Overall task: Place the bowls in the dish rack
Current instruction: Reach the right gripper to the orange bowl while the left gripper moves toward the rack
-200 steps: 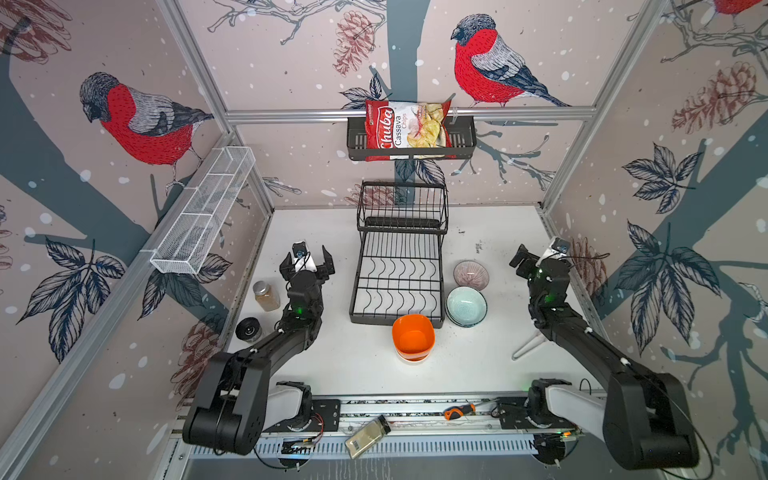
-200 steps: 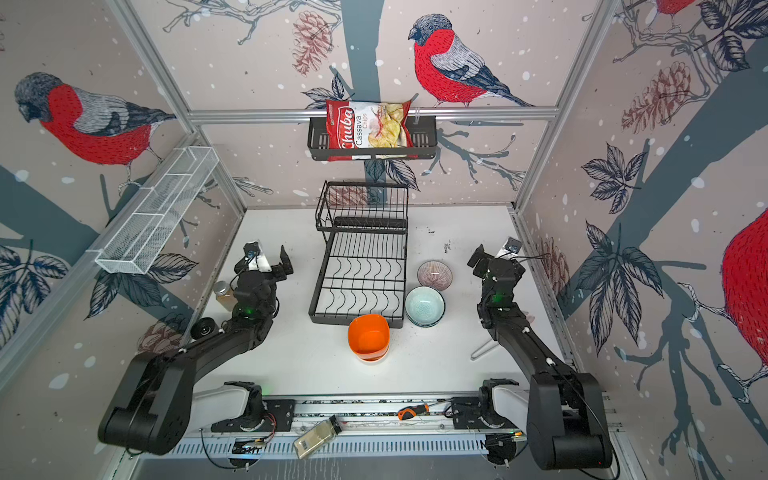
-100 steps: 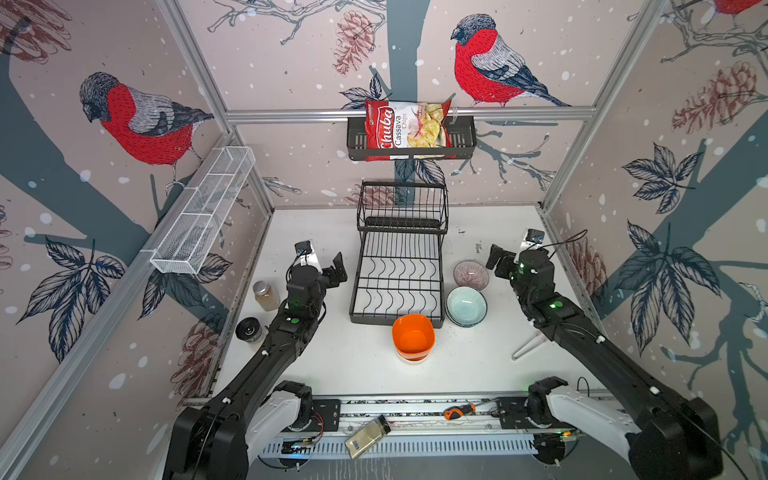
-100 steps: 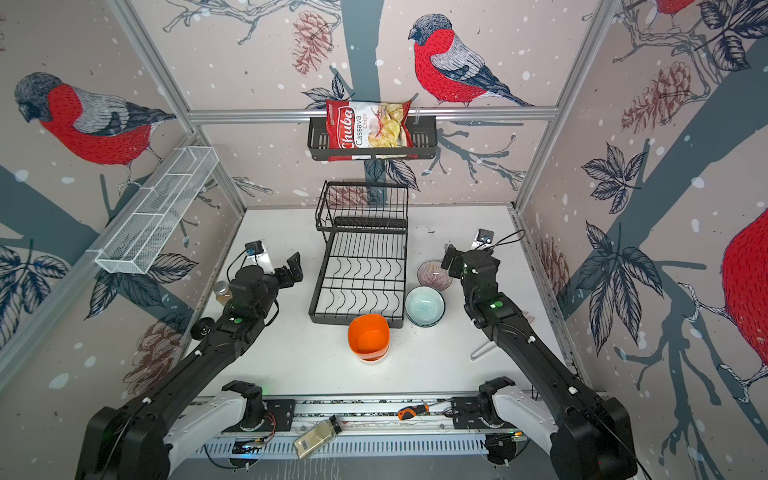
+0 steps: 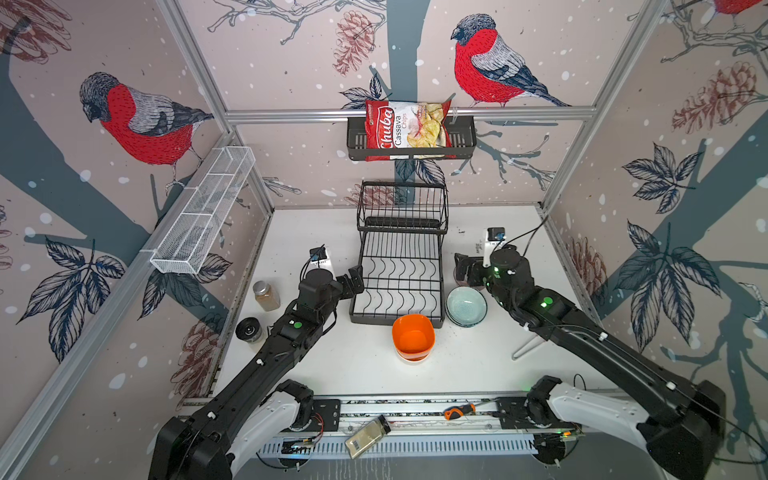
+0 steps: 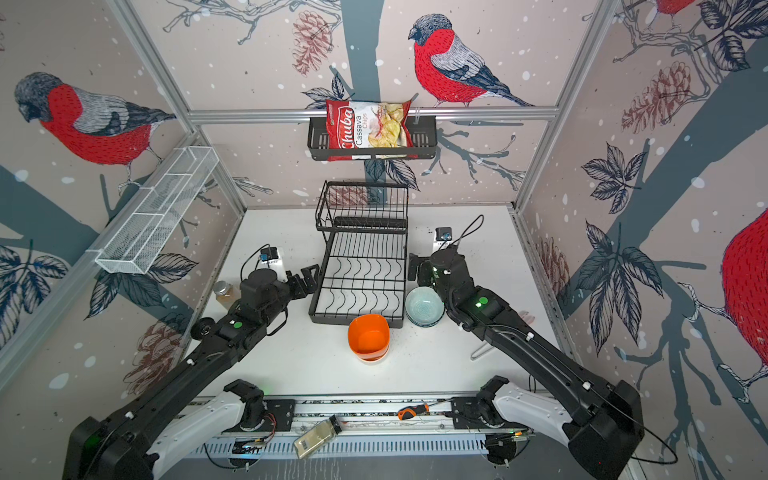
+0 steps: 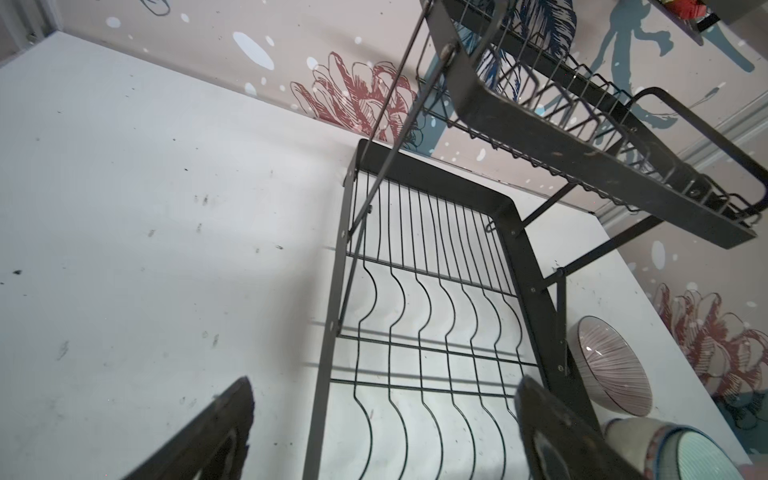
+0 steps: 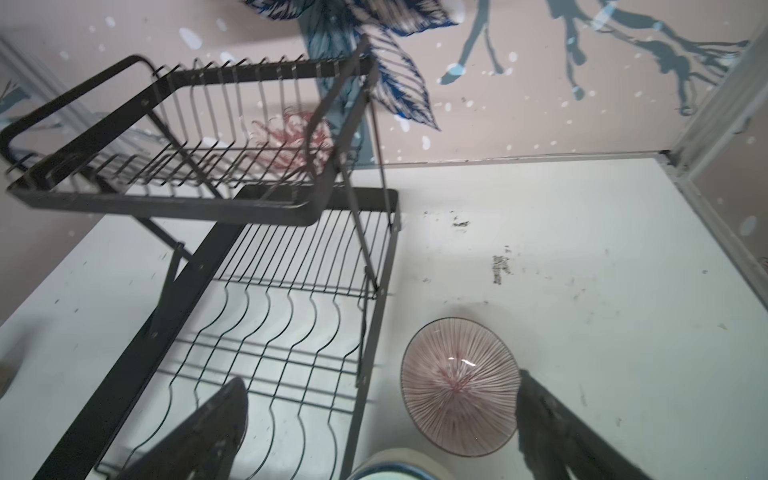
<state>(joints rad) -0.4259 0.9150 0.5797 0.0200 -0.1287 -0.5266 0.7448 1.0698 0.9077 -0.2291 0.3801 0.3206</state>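
Black wire dish rack (image 5: pixel 401 270) empty in both top views, orange bowl (image 5: pixel 413 334) and mint bowl (image 5: pixel 466 305) beside it on the counter (image 5: pixel 316 361). Left wrist: left hand (image 7: pixel 386 386) spread wide, empty, at the rack. Right wrist: right hand (image 8: pixel 380 390) agape, empty, by striped bowl (image 8: pixel 459 386); still moving, high above the counter

Place: you face a robot test cell.
Walls: printed bird panels (image 5: pixel 141 120) in aluminium framing (image 5: pixel 291 115).
Six o'clock: mounting rail (image 5: pixel 415 417), screwdriver (image 5: pixel 456 412).
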